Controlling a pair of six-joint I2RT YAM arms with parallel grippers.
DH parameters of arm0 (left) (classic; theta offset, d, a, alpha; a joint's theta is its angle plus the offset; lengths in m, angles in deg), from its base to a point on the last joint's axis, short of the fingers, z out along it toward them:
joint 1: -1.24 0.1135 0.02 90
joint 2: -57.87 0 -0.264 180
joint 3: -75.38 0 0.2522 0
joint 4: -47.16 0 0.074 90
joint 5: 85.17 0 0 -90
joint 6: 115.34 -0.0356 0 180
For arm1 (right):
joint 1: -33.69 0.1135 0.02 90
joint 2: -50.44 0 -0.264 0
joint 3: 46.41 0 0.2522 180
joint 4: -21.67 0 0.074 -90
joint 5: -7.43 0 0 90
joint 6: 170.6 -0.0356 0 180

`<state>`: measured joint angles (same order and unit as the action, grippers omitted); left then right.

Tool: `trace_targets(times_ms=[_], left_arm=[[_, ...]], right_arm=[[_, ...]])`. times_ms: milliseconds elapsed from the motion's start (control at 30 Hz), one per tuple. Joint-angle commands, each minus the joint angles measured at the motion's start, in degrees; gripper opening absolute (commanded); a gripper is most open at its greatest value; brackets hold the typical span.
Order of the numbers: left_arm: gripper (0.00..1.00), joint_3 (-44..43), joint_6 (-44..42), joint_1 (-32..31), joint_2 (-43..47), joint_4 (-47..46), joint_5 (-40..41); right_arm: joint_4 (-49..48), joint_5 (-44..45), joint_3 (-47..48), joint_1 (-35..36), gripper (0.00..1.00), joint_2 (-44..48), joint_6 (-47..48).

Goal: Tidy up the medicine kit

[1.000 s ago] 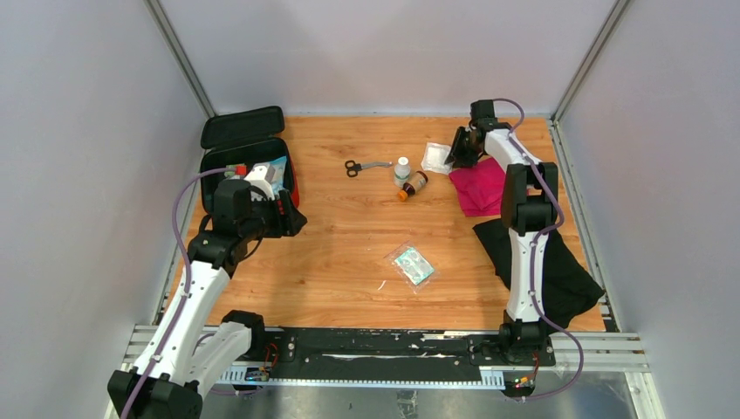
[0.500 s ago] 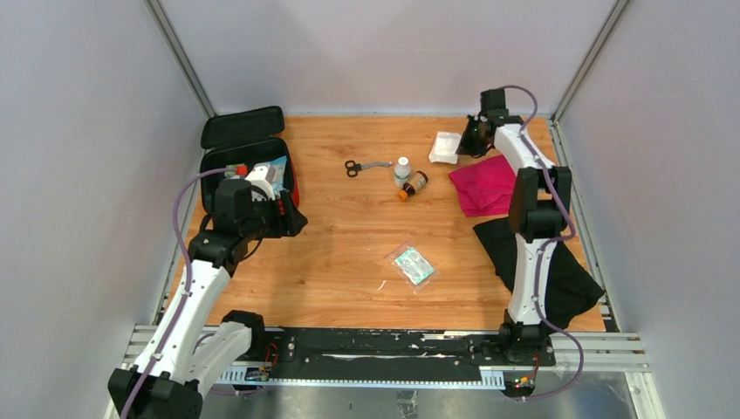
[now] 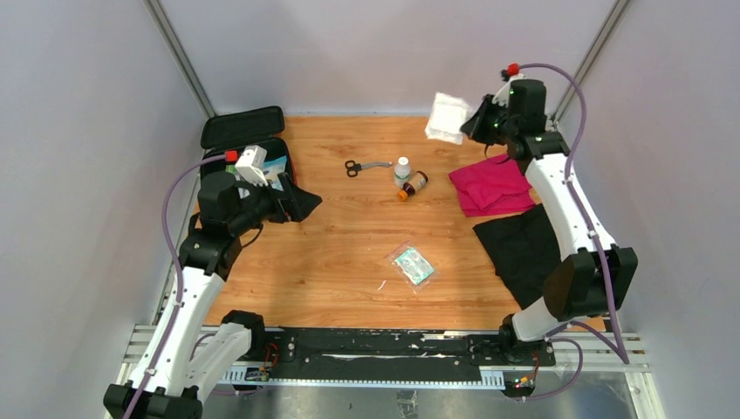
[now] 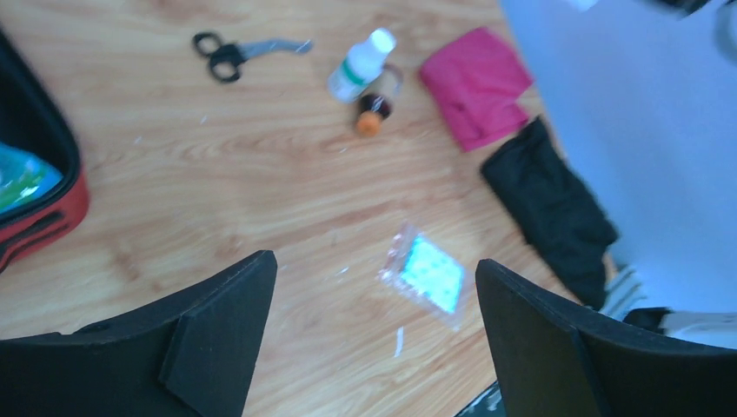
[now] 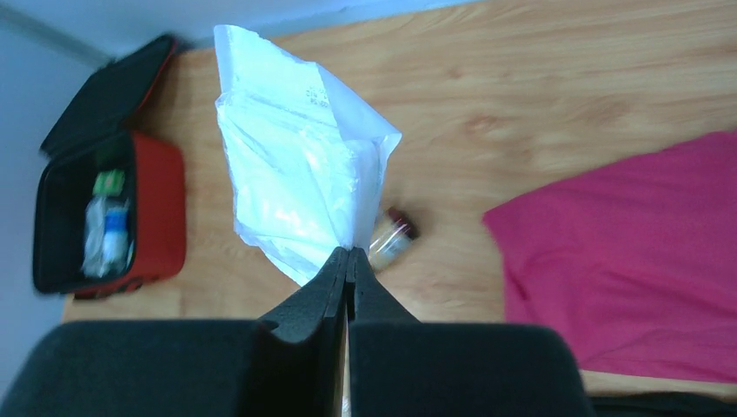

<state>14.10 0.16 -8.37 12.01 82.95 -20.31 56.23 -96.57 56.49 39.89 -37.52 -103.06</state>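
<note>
The medicine kit (image 3: 243, 127) lies open at the far left, its red wall (image 5: 161, 204) around black lining that holds a few small packs. My left gripper (image 3: 305, 205) hangs just right of the kit, over bare wood. In the left wrist view the left gripper (image 4: 374, 262) is wide open and empty, with a bagged pill blister (image 4: 430, 278) on the table below it. High at the back right, my right gripper (image 3: 476, 122) is shut on a white plastic packet (image 3: 448, 116). The packet (image 5: 295, 174) hangs from the pinched fingertips of the right gripper (image 5: 349, 254).
Black-handled scissors (image 3: 362, 167), a white bottle (image 3: 402, 168) and a brown bottle with an orange cap (image 3: 414, 185) lie mid-table at the back. A magenta cloth (image 3: 491, 183) and a black cloth (image 3: 528, 249) lie on the right. The pill blister (image 3: 413, 264) sits near the centre.
The right gripper closed on the white packet and lifted it off the table toward the back wall. The left gripper rose higher beside the kit, shifted right and opened wider.
</note>
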Motion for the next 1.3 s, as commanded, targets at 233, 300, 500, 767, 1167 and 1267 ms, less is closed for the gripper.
trace_targets(times_ms=[233, 300, 500, 767, 1167, 1267], left_arm=[[0.96, -2.42, 10.22, -0.24, 0.59, -11.47, -7.66], [0.96, -1.6, 10.39, -0.24, 0.58, -11.47, -7.7], [0.94, 0.81, 13.5, -0.24, 0.56, -15.55, -10.03], [0.73, 2.66, 17.32, -0.24, 0.65, -21.29, -11.86], [0.12, 3.34, 17.89, -0.24, 0.12, -21.42, -11.39], [0.03, 2.13, 15.9, -0.24, -1.66, -18.44, -9.37]], right_arm=[[-8.78, -16.73, -12.5, 22.95, 0.0, 8.55, -2.39], [-12.53, -20.01, -13.71, 25.9, 0.0, 9.1, -3.44], [-15.59, -25.68, -12.65, 31.04, 0.0, 7.07, -4.23], [-17.87, -27.13, -12.08, 33.35, 0.0, 4.89, -5.77], [-16.05, -22.7, -12.37, 34.13, 0.12, 5.18, -4.01], [-12.42, -16.98, -12.6, 34.06, 0.35, 7.75, -1.19]])
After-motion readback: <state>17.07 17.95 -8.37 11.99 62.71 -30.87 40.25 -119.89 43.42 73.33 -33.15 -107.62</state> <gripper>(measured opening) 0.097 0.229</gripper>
